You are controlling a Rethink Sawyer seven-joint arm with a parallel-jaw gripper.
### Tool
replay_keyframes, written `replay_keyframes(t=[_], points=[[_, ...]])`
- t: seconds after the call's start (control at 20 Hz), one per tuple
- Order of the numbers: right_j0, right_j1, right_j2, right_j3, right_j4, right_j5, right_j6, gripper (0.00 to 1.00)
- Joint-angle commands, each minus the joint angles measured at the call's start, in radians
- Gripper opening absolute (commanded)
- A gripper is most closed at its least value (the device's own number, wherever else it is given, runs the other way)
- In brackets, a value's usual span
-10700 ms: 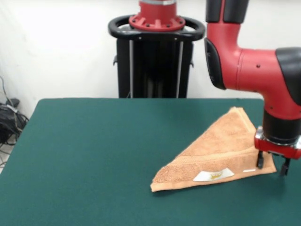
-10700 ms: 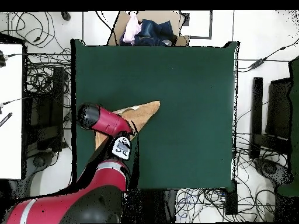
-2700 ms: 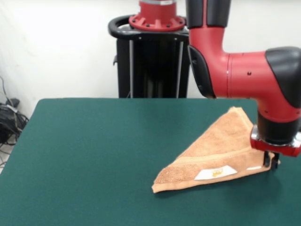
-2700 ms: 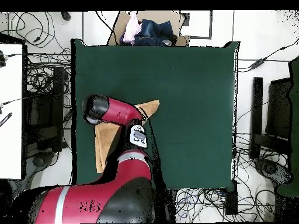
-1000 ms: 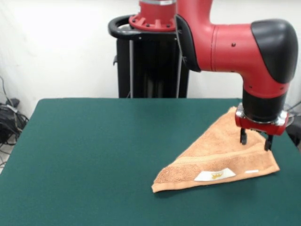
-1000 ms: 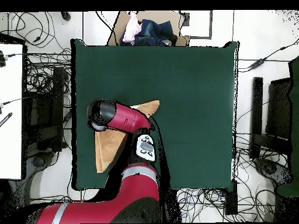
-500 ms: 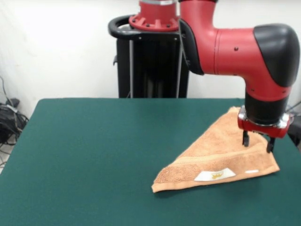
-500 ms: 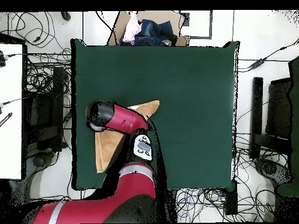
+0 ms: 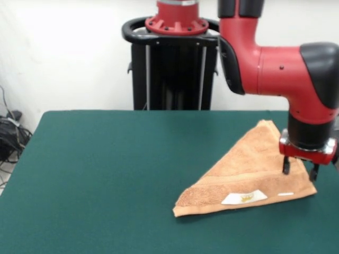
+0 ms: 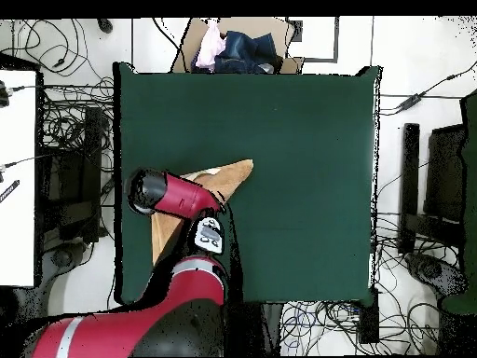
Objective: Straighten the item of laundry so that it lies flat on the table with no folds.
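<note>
The small peach-orange terry towel (image 9: 249, 169) is folded into a triangle, sitting on the dark green felt-topped bench (image 9: 106, 174) toward the right side in the front view, with its white sewn label (image 9: 244, 198) facing up near the front edge. The red and black arm's jaws (image 9: 300, 169) are spread apart and hang right over the towel's right-hand corner, tips down at the cloth but not pinching anything as far as I can see. From overhead the arm (image 10: 177, 196) covers most of the towel, with a pointed end sticking out at the upper right and another part showing at the lower left.

Robot lab bench.
Cables (image 10: 56, 121) tangle on the floor around the green table (image 10: 298, 168); a black pedestal (image 9: 175, 63) stands against a bare white wall.
</note>
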Motion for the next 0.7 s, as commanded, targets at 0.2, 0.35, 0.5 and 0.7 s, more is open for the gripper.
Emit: replay_keyframes(t=[0.2, 0.35, 0.5, 0.7], points=[[0.07, 0.024, 0.11, 0.073, 0.123, -0.106, 0.326, 1.0], [0.097, 0.023, 0.094, 0.054, 0.149, -0.083, 0.34, 1.0], [0.12, 0.047, 0.072, 0.015, 0.17, -0.072, 0.342, 1.0], [0.099, 0.071, 0.099, 0.014, 0.191, -0.111, 0.299, 1.0]])
